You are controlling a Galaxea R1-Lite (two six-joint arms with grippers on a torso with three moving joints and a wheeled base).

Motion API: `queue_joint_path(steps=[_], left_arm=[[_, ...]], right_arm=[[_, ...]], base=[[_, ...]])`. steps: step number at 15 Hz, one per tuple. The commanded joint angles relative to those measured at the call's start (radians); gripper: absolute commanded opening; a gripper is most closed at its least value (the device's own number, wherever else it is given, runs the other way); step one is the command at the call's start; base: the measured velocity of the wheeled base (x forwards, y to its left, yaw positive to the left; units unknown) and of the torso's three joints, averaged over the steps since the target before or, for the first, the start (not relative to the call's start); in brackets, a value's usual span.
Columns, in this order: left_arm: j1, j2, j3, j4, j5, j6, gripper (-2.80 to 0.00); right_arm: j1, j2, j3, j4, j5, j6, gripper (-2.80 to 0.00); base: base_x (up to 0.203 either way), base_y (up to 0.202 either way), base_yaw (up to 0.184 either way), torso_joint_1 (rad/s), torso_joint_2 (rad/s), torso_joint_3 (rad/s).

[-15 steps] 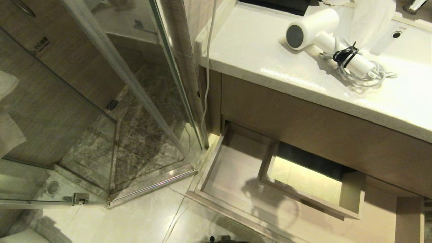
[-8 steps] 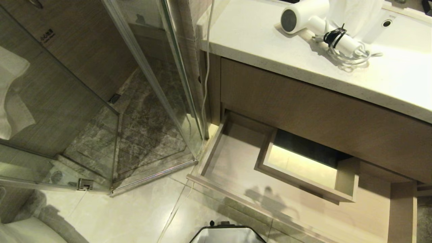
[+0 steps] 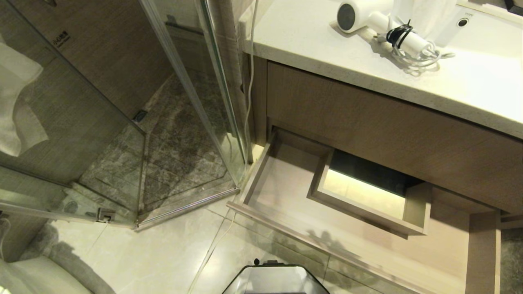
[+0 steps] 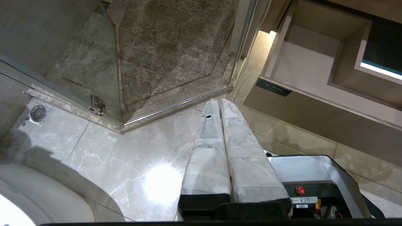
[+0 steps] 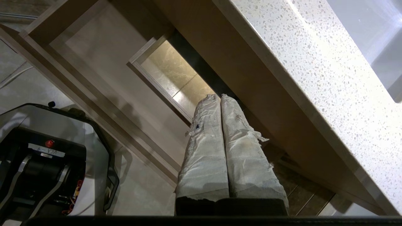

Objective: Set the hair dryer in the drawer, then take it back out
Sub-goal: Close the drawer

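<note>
The white hair dryer (image 3: pixel 378 20) lies on the speckled countertop (image 3: pixel 310 53), its dark round end facing left and its cord coiled on the handle under a black tie. Below the counter the light-wood drawer (image 3: pixel 286 192) stands pulled out and holds nothing, with a boxed cutout (image 3: pixel 363 196) at its back. Both wrist views show the drawer too (image 4: pixel 301 66) (image 5: pixel 103 56). My right gripper (image 5: pixel 220 97) is shut on nothing, hanging in front of the vanity below the counter edge. Over the floor tiles near the drawer's labelled corner, my left gripper (image 4: pixel 219 101) is shut and holds nothing. Neither gripper shows in the head view.
A glass shower enclosure (image 3: pixel 175 102) with a metal sill stands left of the vanity. A white cable (image 3: pixel 249 81) hangs down beside the cabinet. The sink basin (image 3: pixel 486 36) is at the counter's right. My own base (image 3: pixel 273 279) is on the floor tiles before the drawer.
The whole head view has shifted: the counter and hair dryer slid up the picture and my base came into view at the bottom. The things themselves have not moved.
</note>
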Motion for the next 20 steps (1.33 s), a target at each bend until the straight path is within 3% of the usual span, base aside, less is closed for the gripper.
queue_joint_path(steps=[1, 6, 15, 20], left_arm=[[0.0, 0.002, 0.0, -0.001, 0.0, -0.001, -2.8], [0.0, 0.002, 0.0, -0.001, 0.0, -0.001, -2.8], [0.0, 0.002, 0.0, -0.001, 0.0, 0.0, -2.8], [0.0, 0.002, 0.0, -0.001, 0.0, 0.0, -2.8]], right_arm=[[-0.004, 0.007, -0.001, 0.004, 0.003, -0.004, -2.8], [-0.007, 0.004, -0.001, 0.006, 0.005, -0.004, -2.8], [-0.017, -0.01, 0.015, 0.012, 0.001, -0.007, -2.8], [-0.02, -0.017, 0.022, 0.013, 0.0, -0.006, -2.8]], base=[[0.0, 0.0, 0.0, 0.0, 0.0, 0.0], [0.002, 0.004, -0.033, 0.0, 0.0, -0.001], [0.0, 0.007, -0.164, 0.001, 0.0, -0.001], [-0.001, 0.001, -0.018, -0.001, 0.0, 0.001]])
